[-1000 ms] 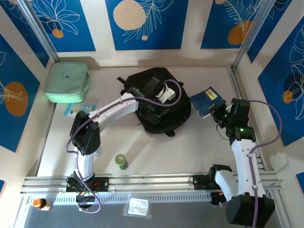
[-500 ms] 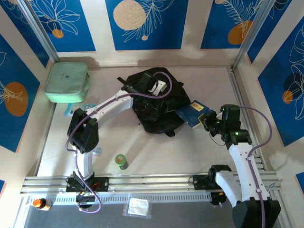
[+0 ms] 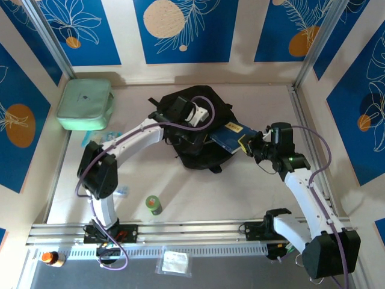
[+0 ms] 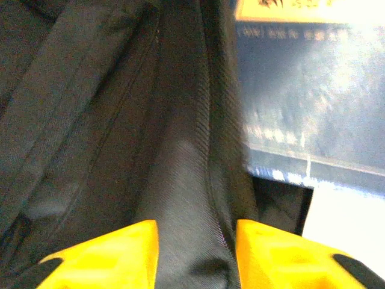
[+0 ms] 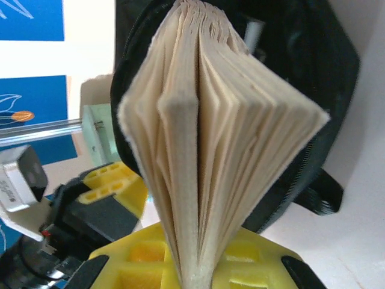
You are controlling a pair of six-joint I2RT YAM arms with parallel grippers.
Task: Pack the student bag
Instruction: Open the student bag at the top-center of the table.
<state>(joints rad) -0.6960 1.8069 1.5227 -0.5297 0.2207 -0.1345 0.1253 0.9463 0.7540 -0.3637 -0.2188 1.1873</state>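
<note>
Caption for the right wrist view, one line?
Right gripper holds a fanned book edge-on before the black backpack.

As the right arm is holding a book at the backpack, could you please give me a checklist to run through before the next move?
1. Book clamped in the right tool: ok.
2. Book's far edge reaching the backpack: ok, it overlaps the bag seen from above.
3. Book actually inside the opening: cannot tell.
4. Left tool gripping the bag's edge: cannot tell; fabric sits between its fingers, which stand apart.
5. Green bottle well apart from book and bag: ok.
</note>
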